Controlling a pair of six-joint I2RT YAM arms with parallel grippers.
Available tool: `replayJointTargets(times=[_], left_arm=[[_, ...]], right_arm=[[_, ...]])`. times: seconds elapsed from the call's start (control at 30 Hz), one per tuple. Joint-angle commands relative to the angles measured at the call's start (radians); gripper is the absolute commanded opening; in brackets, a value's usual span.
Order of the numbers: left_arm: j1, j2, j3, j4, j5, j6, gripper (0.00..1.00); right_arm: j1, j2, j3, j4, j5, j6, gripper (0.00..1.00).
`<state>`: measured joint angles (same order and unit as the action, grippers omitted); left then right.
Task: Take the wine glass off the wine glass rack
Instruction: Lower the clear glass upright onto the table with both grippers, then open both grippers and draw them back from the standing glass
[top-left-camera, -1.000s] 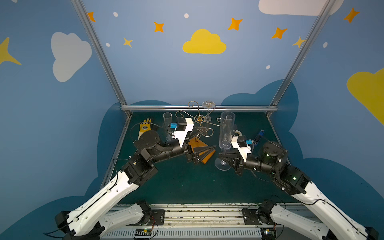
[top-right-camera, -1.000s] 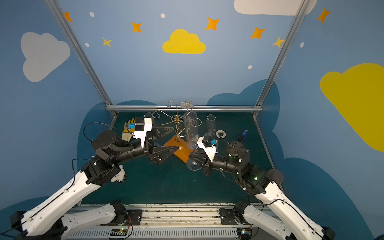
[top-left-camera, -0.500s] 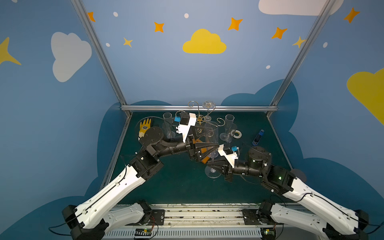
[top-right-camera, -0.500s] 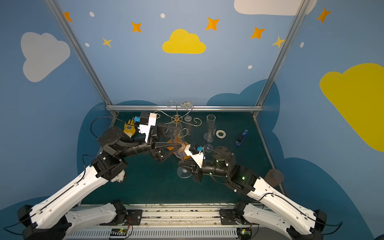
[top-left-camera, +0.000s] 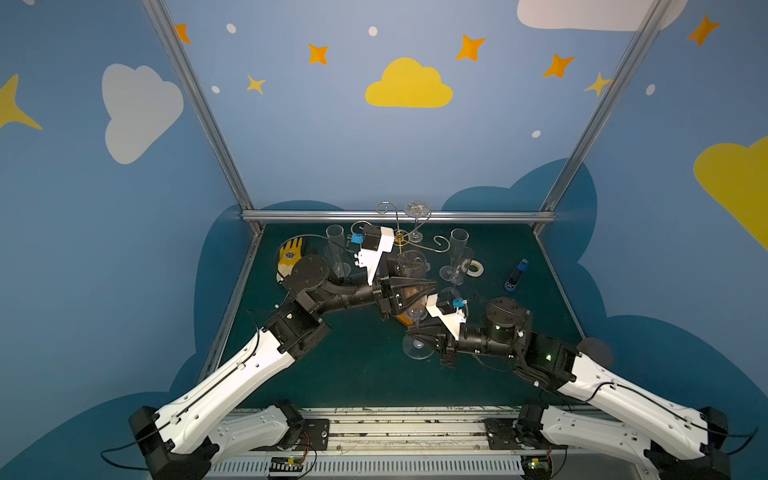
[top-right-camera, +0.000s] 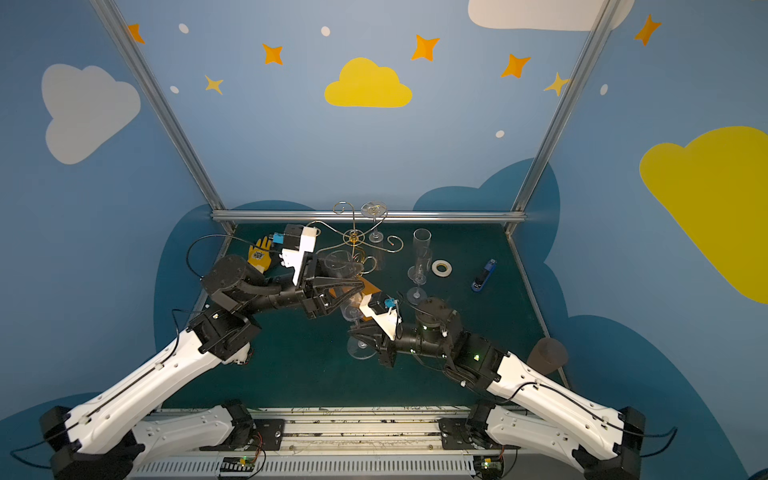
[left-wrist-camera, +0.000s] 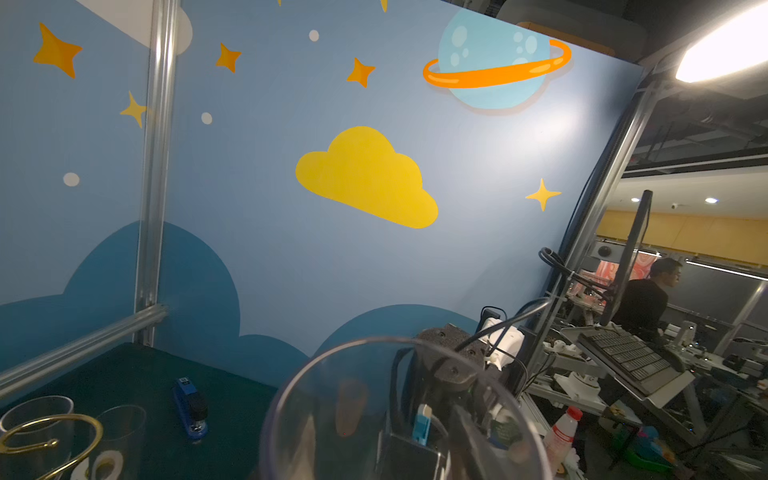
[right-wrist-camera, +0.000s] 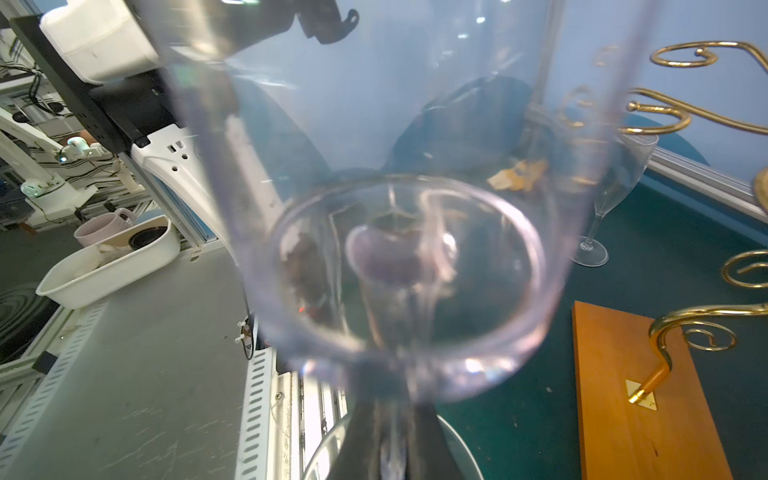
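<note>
1. The right gripper (top-left-camera: 417, 333) is gripping the glass (top-left-camera: 411, 266) by its stem, with the jaws closed tight just above the foot. In the right wrist view the stem is running down between the two dark fingers (right-wrist-camera: 359, 453).
2. The glass is standing upright and is off the rack (top-left-camera: 400, 237). It is sitting on the near side of the rack, just in front of the orange base (right-wrist-camera: 636, 386). I cannot tell whether its foot is touching the bench (top-left-camera: 353, 374).
3. The left gripper (top-left-camera: 426, 291) is reaching in from the left, with its jaws sitting either side of the glass's bowl. I cannot tell whether they are pressing on the bowl or standing just clear of it. In the left wrist view the glass's rim is curving across the lower edge.
4. A second glass (top-left-camera: 417, 210) is hanging upside down from a far arm of the rack.
5. Two flutes (top-left-camera: 459, 239) are standing on the bench to the right of the rack, just beside a tape roll (top-left-camera: 473, 269). A blue stapler (top-left-camera: 516, 275) is lying farther right.
6. A third flute (top-left-camera: 336, 249) is standing left of the rack, near a yellow glove (top-left-camera: 289, 255).
</note>
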<state>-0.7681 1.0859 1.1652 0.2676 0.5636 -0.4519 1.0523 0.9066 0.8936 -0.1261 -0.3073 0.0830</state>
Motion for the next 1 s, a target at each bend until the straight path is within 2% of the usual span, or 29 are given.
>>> replayJointTargets(times=[0.0,0.17,0.2,0.23,0.27,0.3,0.33,0.37,0.5,0.67,0.83,0.97], left_arm=[[-0.002,0.0,-0.003,0.032,0.019,-0.028,0.43],[-0.002,0.002,-0.006,0.039,0.019,-0.026,0.4],[-0.001,0.002,-0.008,0.036,0.019,-0.022,0.4],[-0.002,-0.002,-0.011,0.029,0.015,-0.014,0.4],[-0.002,-0.007,-0.015,0.019,0.01,-0.002,0.4],[-0.002,-0.017,-0.021,0.009,0.003,0.012,0.4],[-0.002,-0.031,-0.032,-0.002,-0.01,0.031,0.41],[-0.001,-0.05,-0.048,-0.015,-0.029,0.052,0.41],[-0.002,-0.147,-0.117,-0.096,-0.129,0.154,0.43],[-0.001,-0.32,-0.26,-0.188,-0.399,0.288,0.44],[-0.001,-0.485,-0.445,-0.127,-0.69,0.357,0.44],[0.001,-0.59,-0.623,0.045,-0.879,0.431,0.44]], right_arm=[[0.005,-0.012,-0.005,0.029,0.031,-0.003,0.0],[0.008,-0.011,-0.007,0.012,0.044,-0.012,0.0],[0.008,-0.012,-0.007,0.01,0.05,-0.012,0.07],[0.009,-0.014,-0.007,0.007,0.06,-0.011,0.33],[0.01,-0.017,-0.007,0.004,0.071,-0.015,0.51],[0.011,-0.023,-0.006,-0.001,0.086,-0.019,0.59],[0.011,-0.032,-0.005,-0.007,0.107,-0.024,0.78],[0.011,-0.044,-0.004,-0.016,0.131,-0.033,0.87],[0.009,-0.107,-0.006,-0.046,0.246,-0.069,0.89],[0.006,-0.205,-0.009,-0.097,0.351,-0.11,0.89],[0.005,-0.275,-0.013,-0.154,0.414,-0.113,0.89],[0.005,-0.311,-0.012,-0.192,0.436,-0.096,0.89]])
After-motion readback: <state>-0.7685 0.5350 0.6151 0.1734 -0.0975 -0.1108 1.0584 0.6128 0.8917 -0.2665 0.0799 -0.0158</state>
